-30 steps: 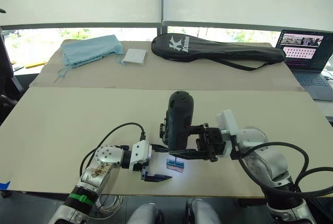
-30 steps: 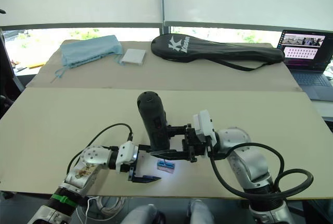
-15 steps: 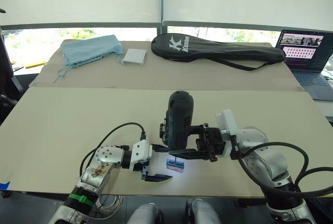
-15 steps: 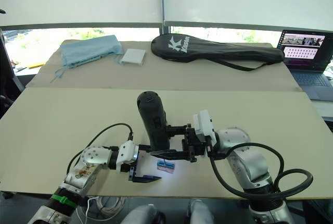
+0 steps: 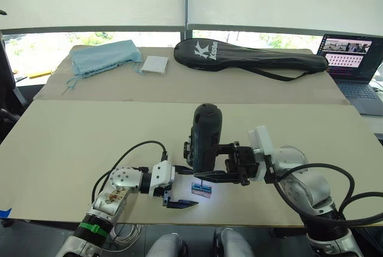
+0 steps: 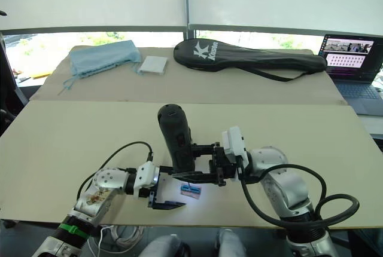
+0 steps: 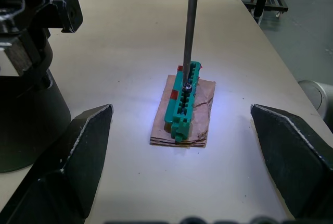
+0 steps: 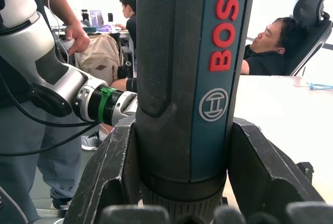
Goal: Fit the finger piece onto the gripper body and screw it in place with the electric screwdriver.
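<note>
My right gripper (image 5: 207, 164) is shut on the electric screwdriver (image 5: 206, 137), a thick black tool with a red-lettered label (image 8: 229, 26), held upright. Its thin metal bit (image 7: 189, 31) touches a screw on a small green box (image 7: 183, 104) on tan card. My left gripper (image 5: 190, 187) rests open on the table beside that box, fingers (image 7: 78, 156) wide apart. The gripper body (image 7: 31, 41), a chunky black mechanism on a round base, stands close to the left gripper. The finger piece is out of view.
At the far end of the table lie a long black racket bag (image 5: 251, 60), a light blue cloth (image 5: 105, 57) and a small white pad (image 5: 155, 64). A laptop (image 5: 353, 60) sits far right. People (image 8: 270, 36) sit beyond the table.
</note>
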Robot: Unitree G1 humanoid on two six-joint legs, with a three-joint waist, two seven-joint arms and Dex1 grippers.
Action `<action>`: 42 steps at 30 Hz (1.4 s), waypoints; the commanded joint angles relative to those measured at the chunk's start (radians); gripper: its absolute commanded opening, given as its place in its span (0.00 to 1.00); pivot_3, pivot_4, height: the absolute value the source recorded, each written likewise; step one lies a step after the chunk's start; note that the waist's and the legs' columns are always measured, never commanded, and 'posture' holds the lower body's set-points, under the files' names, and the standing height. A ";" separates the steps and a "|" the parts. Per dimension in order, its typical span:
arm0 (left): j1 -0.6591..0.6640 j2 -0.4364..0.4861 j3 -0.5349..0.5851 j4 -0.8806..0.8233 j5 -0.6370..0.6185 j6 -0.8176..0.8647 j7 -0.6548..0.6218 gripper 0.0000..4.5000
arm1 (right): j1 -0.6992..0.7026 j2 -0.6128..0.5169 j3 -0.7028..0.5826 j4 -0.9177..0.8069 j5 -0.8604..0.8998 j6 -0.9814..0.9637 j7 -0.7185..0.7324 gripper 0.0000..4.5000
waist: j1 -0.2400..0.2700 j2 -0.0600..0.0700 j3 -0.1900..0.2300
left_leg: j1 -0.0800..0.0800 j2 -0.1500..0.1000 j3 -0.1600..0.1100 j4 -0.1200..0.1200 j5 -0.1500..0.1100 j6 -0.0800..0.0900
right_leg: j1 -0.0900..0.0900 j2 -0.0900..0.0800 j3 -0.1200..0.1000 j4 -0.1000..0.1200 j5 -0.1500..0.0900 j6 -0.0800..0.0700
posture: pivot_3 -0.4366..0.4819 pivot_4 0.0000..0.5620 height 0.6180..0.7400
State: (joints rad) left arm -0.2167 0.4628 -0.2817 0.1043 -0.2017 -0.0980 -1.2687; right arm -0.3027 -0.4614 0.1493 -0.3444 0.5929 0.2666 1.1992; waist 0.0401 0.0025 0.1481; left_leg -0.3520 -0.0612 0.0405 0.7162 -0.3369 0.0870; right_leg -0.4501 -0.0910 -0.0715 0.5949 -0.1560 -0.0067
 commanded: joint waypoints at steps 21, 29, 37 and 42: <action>0.026 -0.007 -0.048 0.008 0.021 0.035 0.007 0.99 | -0.018 -0.009 -0.010 -0.042 0.010 -0.032 0.012 0.43 | 0.000 0.000 0.000 | 0.000 0.000 0.000 0.000 0.000 0.000 | 0.000 0.000 0.000 0.000 0.000 0.000 | 0.48 0.27 1.00; 0.023 -0.002 -0.044 -0.012 0.016 0.053 0.007 0.99 | -0.022 -0.007 -0.012 -0.037 0.002 -0.044 0.014 0.43 | 0.000 0.000 0.000 | 0.000 0.000 0.000 0.000 0.000 0.000 | 0.000 0.000 0.000 0.000 0.000 0.000 | 0.48 0.27 1.00; 0.026 0.001 -0.044 -0.036 0.011 0.076 0.008 0.99 | -0.023 -0.007 -0.012 -0.034 -0.011 -0.056 0.017 0.43 | -0.001 0.000 0.000 | 0.000 0.000 0.000 0.000 0.000 0.000 | 0.000 0.000 0.000 0.000 0.000 0.000 | 0.48 0.27 1.00; 0.022 0.001 -0.044 -0.036 0.010 0.081 0.009 0.99 | -0.023 -0.004 -0.010 -0.028 -0.020 -0.063 0.019 0.43 | -0.002 0.000 0.000 | 0.000 0.000 0.000 0.000 0.000 0.000 | 0.000 0.000 0.000 0.000 0.000 0.000 | 0.48 0.27 1.00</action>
State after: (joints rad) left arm -0.2137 0.4671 -0.2862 0.0669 -0.1992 -0.0379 -1.2567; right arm -0.3062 -0.4661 0.1501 -0.3436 0.5651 0.2435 1.2171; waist 0.0383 0.0024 0.1482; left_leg -0.3521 -0.0612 0.0405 0.7163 -0.3368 0.0869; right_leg -0.4504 -0.0907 -0.0715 0.5949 -0.1561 -0.0067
